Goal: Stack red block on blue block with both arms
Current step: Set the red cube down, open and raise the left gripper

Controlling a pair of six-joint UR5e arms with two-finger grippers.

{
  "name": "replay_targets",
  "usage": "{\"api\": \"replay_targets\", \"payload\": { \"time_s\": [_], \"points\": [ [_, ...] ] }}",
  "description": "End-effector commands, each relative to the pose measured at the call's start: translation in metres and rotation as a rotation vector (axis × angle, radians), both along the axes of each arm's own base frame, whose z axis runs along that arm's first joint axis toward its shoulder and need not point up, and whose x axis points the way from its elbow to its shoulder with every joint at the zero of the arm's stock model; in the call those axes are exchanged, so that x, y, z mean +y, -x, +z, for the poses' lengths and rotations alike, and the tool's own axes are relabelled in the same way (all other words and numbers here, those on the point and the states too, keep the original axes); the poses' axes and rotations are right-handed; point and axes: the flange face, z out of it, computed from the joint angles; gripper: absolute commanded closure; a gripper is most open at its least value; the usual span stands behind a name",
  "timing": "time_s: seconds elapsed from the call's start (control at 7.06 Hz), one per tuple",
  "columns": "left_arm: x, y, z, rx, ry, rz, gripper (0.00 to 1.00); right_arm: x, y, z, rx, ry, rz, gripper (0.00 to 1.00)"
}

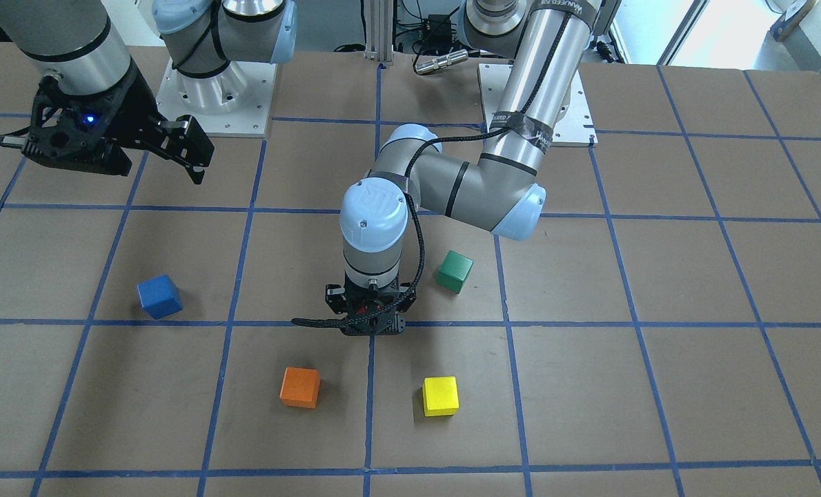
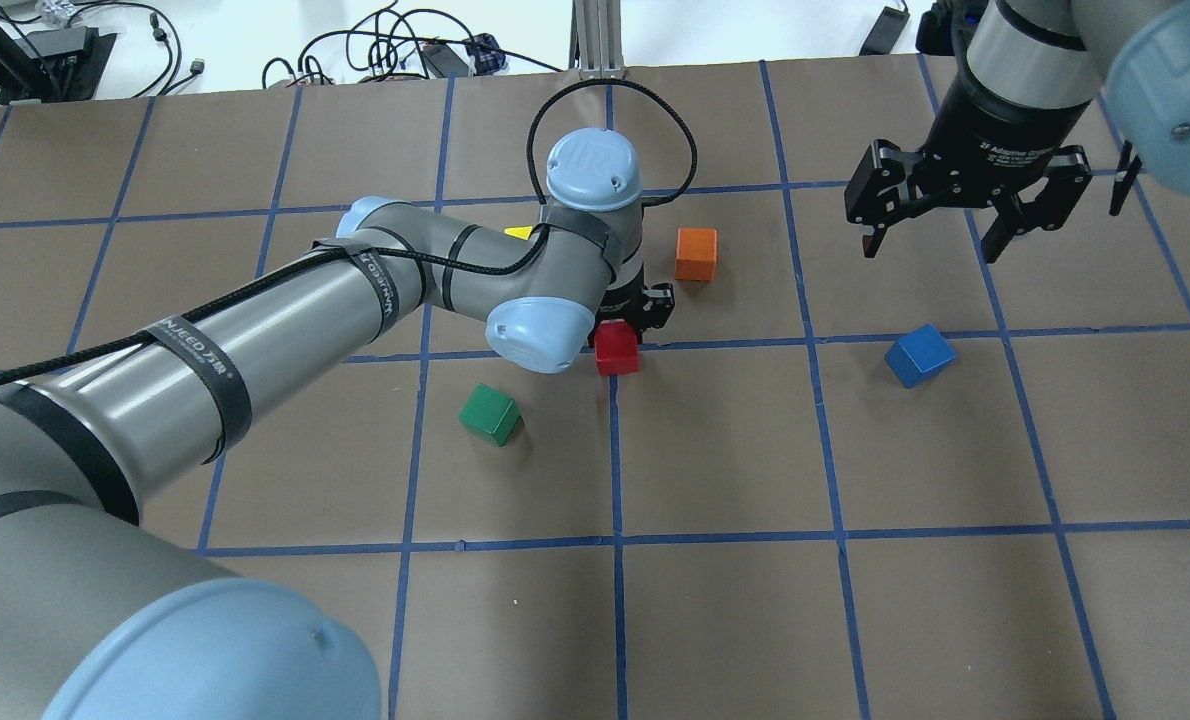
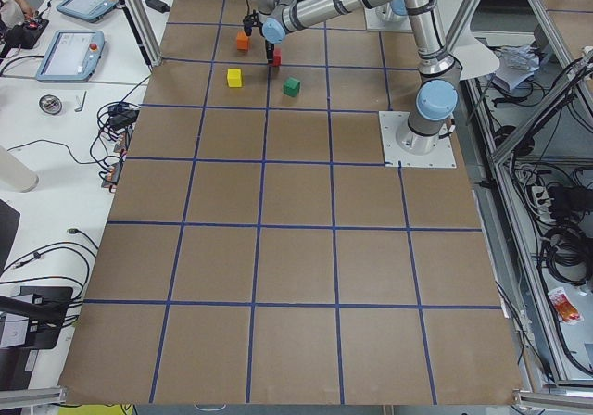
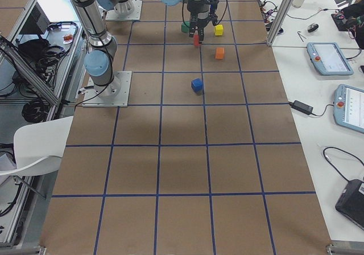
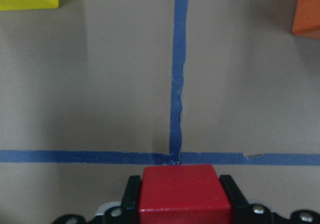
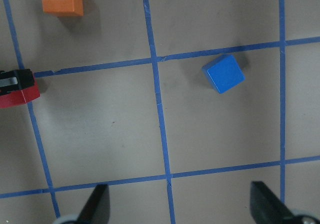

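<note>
We see the left gripper with its jaws pinching the red block, one black finger on each side of it. In the overhead view the red block sits near the middle of the frame, at a crossing of the blue tape lines; we cannot tell whether it touches the table. The blue block lies to its right, well apart. The right gripper hangs at the upper right, jaws spread and holding nothing. An orange cube, a green cube and a yellow cube lie around the red block.
</note>
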Motion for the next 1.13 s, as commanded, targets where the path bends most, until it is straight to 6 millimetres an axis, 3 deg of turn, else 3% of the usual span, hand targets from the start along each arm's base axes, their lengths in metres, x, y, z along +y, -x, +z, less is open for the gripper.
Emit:
{"api": "replay_targets", "payload": {
  "time_s": [0.0, 0.14, 0.28, 0.42, 0.57, 0.71, 0.85, 0.99],
  "points": [
    [-0.020, -0.020, 0.037, 0.041, 0.065, 0.025, 0.00, -0.001, 0.003, -0.001, 0.035, 0.000, -0.010, 0.00],
    [-0.040, -0.055, 0.085, 0.048, 0.098, 0.061, 0.00, -0.002, 0.003, -0.004, 0.034, -0.007, -0.005, 0.00],
    [-0.040, -0.072, 0.151, 0.041, 0.099, -0.019, 0.00, -0.005, 0.002, -0.009, 0.029, -0.017, 0.004, 0.00],
    [-0.030, -0.105, 0.209, -0.007, 0.064, -0.118, 0.00, -0.009, 0.001, -0.015, 0.015, -0.027, 0.000, 0.00],
    [-0.024, -0.162, 0.257, -0.028, 0.091, -0.146, 0.00, -0.021, -0.002, -0.023, 0.014, -0.017, 0.000, 0.00],
    [-0.005, -0.214, 0.285, -0.038, 0.031, -0.184, 0.00, -0.051, -0.007, -0.043, 0.013, 0.050, 0.005, 0.00],
    [0.020, -0.241, 0.314, -0.043, 0.011, -0.180, 0.00, -0.063, -0.031, -0.057, -0.004, 0.071, 0.034, 0.00],
    [0.043, -0.242, 0.332, -0.038, 0.045, -0.178, 0.00, -0.068, -0.053, -0.071, -0.007, 0.071, 0.058, 0.00]
  ]
}}
